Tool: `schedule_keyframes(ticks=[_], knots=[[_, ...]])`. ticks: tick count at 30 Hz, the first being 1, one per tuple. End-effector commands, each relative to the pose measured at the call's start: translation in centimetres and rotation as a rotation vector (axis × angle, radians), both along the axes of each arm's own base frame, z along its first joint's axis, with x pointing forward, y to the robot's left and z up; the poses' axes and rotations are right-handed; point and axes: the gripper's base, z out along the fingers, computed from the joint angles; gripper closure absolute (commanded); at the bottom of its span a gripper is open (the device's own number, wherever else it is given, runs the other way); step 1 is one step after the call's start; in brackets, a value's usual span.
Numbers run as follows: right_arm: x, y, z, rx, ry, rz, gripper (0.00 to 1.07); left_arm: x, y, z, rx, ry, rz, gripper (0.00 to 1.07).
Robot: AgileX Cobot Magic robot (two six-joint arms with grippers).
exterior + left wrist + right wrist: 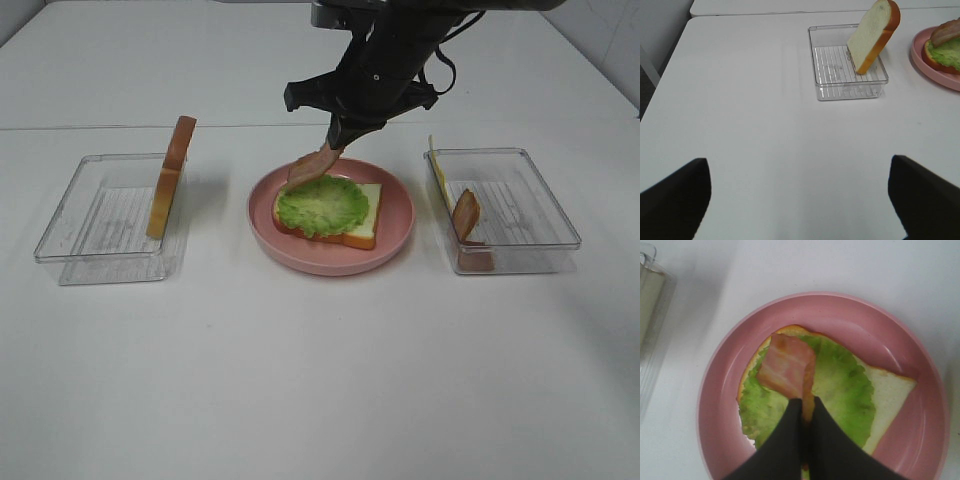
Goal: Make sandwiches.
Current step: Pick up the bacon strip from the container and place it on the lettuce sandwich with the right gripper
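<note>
A white bread slice (368,212) with green lettuce (322,205) on it lies on the round pink plate (395,235). My right gripper (334,147) is shut on a reddish bacon strip (312,166) and holds it just above the lettuce's far edge; the right wrist view shows the fingers (827,440) pinching the strip (785,371) over the lettuce (840,390). A second bread slice (171,178) leans upright in the left clear tray (85,235), also in the left wrist view (872,35). My left gripper (800,200) is open, far from the tray.
The right clear tray (530,215) holds another bacon strip (465,215) and a yellow cheese square (437,170) standing against its left wall. The white table's seam (100,127) runs behind the trays.
</note>
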Motion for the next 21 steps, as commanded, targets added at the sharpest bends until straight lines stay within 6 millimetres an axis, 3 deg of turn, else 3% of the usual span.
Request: schedule_keyframes(ticks=[1, 6, 17, 20, 21], knots=[[0.1, -0.2, -0.7, -0.028, 0.025, -0.003, 1.07, -0.3, 0.0, -0.1, 0.000, -0.020, 0.003, 0.18], [0.2, -0.2, -2.8, -0.053, 0.080, -0.026, 1.07, -0.3, 0.0, -0.1, 0.000, -0.020, 0.003, 0.18], [0.4, -0.7, -3.3, -0.116, 0.069, -0.037, 1.07, -0.3, 0.0, -0.1, 0.000, -0.020, 0.003, 0.18], [0.3, -0.8, -3.4, -0.126, 0.078, -0.035, 0.99, -0.3, 0.0, -0.1, 0.000, -0.020, 0.003, 0.18], [0.2, -0.8, -3.4, -0.125, 0.086, -0.036, 0.84, -0.3, 0.0, -0.1, 0.000, -0.020, 0.003, 0.18]])
